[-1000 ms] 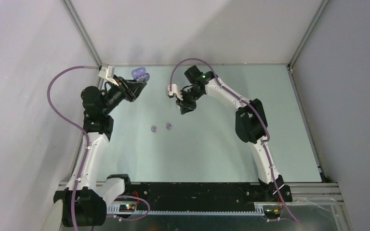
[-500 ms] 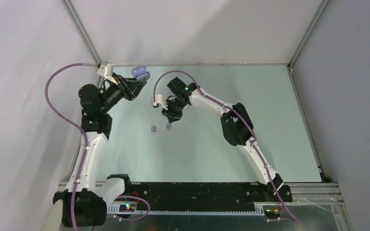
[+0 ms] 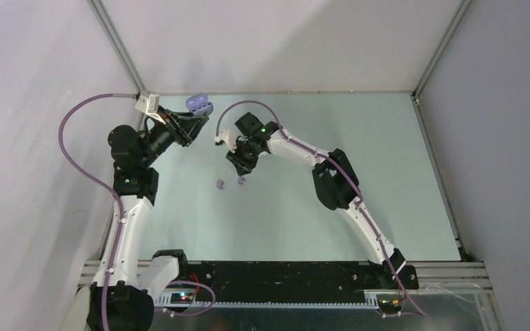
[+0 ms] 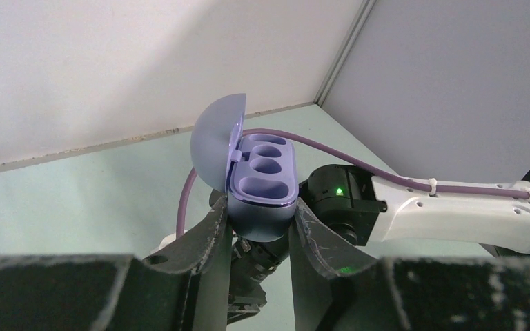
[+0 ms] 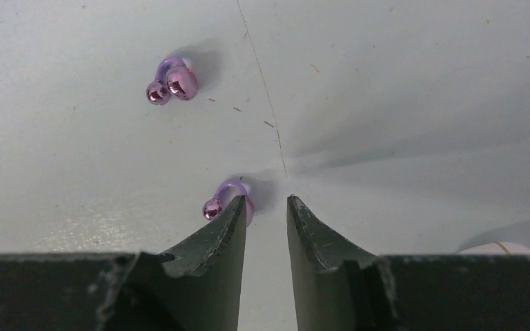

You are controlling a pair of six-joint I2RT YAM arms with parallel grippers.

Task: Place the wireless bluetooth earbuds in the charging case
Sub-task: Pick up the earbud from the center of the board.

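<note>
My left gripper (image 4: 261, 217) is shut on the purple charging case (image 4: 262, 181), held above the table with its lid open and its cups empty; it also shows in the top view (image 3: 199, 105). Two purple earbuds lie on the table (image 3: 221, 184) (image 3: 241, 181). In the right wrist view one earbud (image 5: 229, 198) lies just beyond my left fingertip, partly hidden by it, and the other earbud (image 5: 172, 81) lies farther off to the left. My right gripper (image 5: 267, 201) is open and empty, low over the table (image 3: 239, 163). No white earbuds are in view.
Grey walls and an aluminium frame (image 3: 120, 48) close in the light green table (image 3: 359, 131). The right arm (image 4: 448, 210) reaches across just below the held case.
My right arm swung left and down from the table's middle to just above the two purple earbuds. My left arm shifted slightly left, still holding the case.
</note>
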